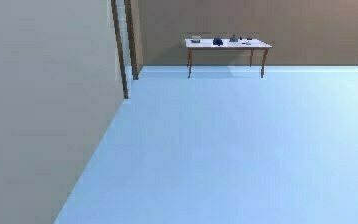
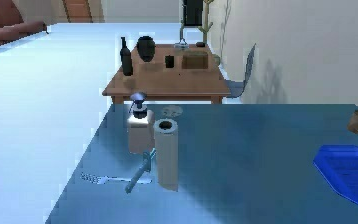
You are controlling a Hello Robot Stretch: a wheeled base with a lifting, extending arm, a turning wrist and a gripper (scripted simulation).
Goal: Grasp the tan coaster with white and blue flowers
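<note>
We see a small flat pale disc lying near the far edge of the blue tabletop, just beyond an upright white paper-towel roll and a white dispenser bottle, and we cannot tell the gripper's state.

Wood tbl x1, white tbl x1, btl x1, chair x1.

Nothing of the robot's own body can be made out from either camera, so its colours, shapes, cables, screws and markings cannot be told.
</note>
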